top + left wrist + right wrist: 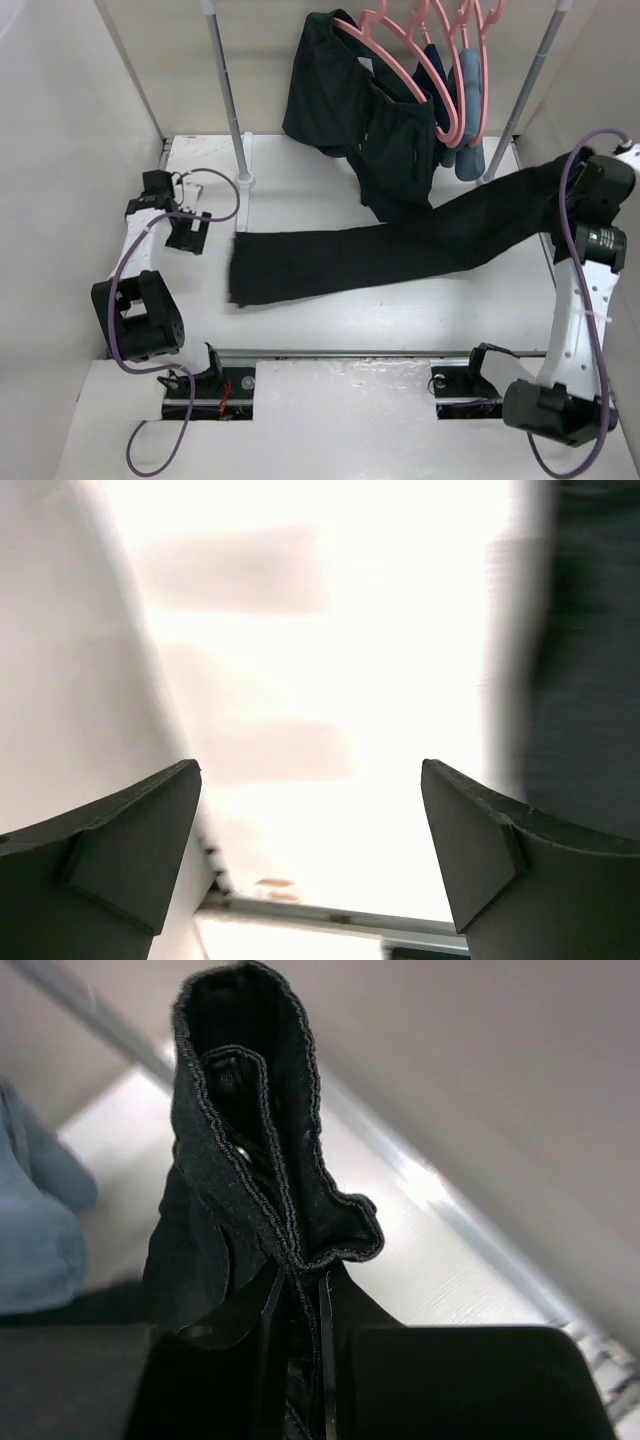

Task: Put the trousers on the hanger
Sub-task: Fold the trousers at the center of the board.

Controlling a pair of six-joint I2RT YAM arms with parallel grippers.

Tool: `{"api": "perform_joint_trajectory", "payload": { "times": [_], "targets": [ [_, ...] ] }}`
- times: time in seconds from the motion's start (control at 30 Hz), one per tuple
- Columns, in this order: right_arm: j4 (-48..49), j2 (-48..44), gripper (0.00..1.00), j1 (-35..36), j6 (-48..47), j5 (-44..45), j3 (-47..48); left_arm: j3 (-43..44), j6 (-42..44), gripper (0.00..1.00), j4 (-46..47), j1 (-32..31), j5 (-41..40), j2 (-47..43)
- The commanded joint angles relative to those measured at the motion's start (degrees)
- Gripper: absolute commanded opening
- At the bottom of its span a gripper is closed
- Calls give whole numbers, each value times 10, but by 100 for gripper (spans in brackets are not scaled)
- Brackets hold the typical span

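right gripper [300, 1360]: jaws clamped on the bunched waistband of the trousers [240, 1160], the folded edge standing up above the fingers. judged a pinch at the waist so the legs trail free for draping. left gripper [310, 850]: fingers wide apart, holding nothing, moving at the far-left of the table [330, 330], just beside the leg hems.

trousers [400, 250] lie stretched across the table, legs together. long axis runs left-near to right-far: hems point left, waist points right and lifts off the surface into the right gripper. pink hangers [452, 130] hang at the back, above mid-length; trousers not yet on one.
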Motion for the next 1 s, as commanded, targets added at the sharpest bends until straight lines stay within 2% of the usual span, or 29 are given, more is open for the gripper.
{"api": "perform_joint_trajectory", "payload": {
  "times": [0.0, 0.07, 0.13, 0.17, 0.2, 0.33, 0.47, 0.6, 0.7, 0.77, 0.93, 0.97],
  "targets": [
    [-26, -28, 0, 41, -60, 127, 70, 12, -39, 90, -33, -50, 40, -18],
    [-11, -33, 0, 88, -94, 133, 81, 7, -55, 90, -27, -95, 52, -11],
    [1, -33, 0, 189, -114, 163, 88, 7, -67, 90, -27, -140, 64, 10],
    [1, -33, 0, 231, -121, 187, 88, 7, -75, 90, -27, -154, 64, 15],
    [6, -39, 0, 318, -121, 249, 88, 7, -80, 90, -22, -168, 70, 15],
    [6, -50, 0, 466, -74, 351, 83, 17, -87, 90, -22, -230, 100, 30],
    [6, -62, 0, 558, -26, 367, 39, 24, -92, 90, -22, -281, 119, 36],
    [27, -19, 0, 635, 13, 352, 11, 36, -92, 90, -27, -316, 138, 48],
    [27, 49, 0, 705, 58, 375, 16, 41, -92, 90, -33, -323, 157, 61],
    [61, 94, 0, 733, 64, 369, 16, 41, -92, 90, -33, -328, 157, 61],
    [107, 192, 0, 798, 98, 340, 50, 23, -104, 90, -26, -328, 109, 61],
    [107, 235, 0, 803, 104, 340, 61, 16, -104, 90, -20, -328, 97, 55]
  ]
}}
